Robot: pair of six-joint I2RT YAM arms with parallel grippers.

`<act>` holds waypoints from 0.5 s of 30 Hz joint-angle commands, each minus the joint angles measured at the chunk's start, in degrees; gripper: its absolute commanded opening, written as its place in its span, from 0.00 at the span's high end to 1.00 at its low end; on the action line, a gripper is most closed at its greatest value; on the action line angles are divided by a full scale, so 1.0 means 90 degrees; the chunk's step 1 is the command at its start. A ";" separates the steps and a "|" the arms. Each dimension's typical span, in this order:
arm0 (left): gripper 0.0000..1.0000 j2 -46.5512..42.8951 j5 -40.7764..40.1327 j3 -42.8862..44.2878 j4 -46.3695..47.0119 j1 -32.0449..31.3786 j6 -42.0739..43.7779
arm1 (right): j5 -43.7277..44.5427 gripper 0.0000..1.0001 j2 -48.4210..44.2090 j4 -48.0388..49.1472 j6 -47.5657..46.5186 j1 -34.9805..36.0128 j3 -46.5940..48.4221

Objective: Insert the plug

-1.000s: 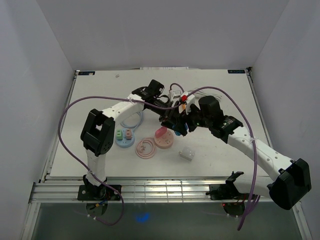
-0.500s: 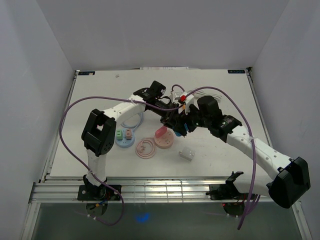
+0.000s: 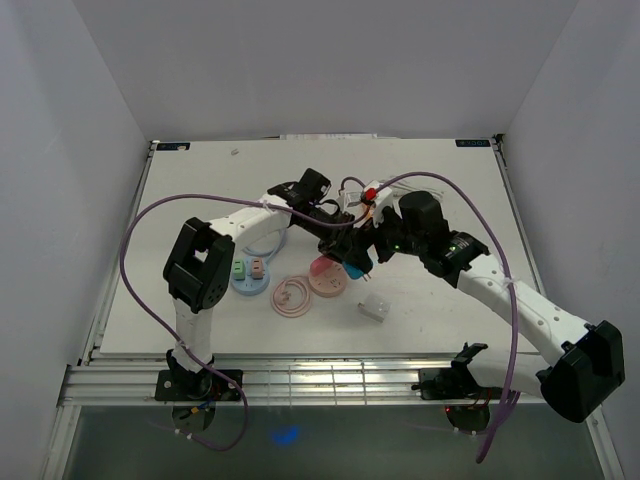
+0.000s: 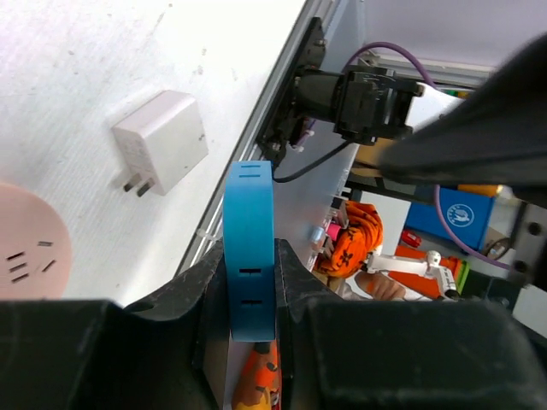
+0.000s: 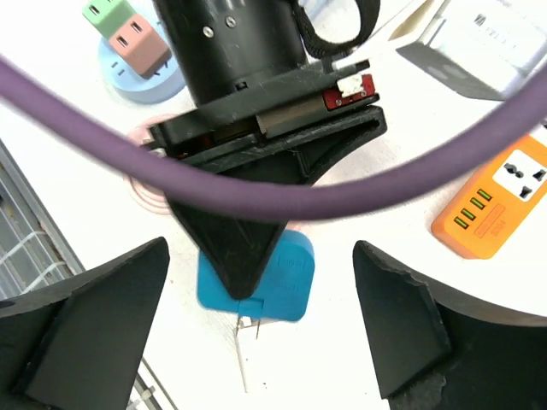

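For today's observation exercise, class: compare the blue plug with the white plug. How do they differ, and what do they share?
Colour: the blue plug is blue; the white plug is white.
Hold: the blue plug is clamped between the left gripper's fingers; the white plug lies free on the table.
Shape: the blue plug has rounded corners; the white plug is a boxier block.
Shared: both show bare prongs, so neither sits in a socket.
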 commanded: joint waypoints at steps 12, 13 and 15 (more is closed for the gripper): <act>1.00 -0.1651 -0.2406 -0.0537 0.0281 0.0153 0.0688 | 0.0674 0.05 -0.1689 0.0460 0.0342 -0.0057 -0.0725; 1.00 -0.1760 -0.2484 -0.0616 0.0350 0.0153 0.0708 | 0.0800 0.05 -0.1739 0.0470 0.0373 -0.0077 -0.0784; 1.00 -0.1975 -0.2661 -0.0772 0.0516 0.0153 0.0718 | 0.0801 0.05 -0.1808 0.0460 0.0432 -0.0096 -0.0911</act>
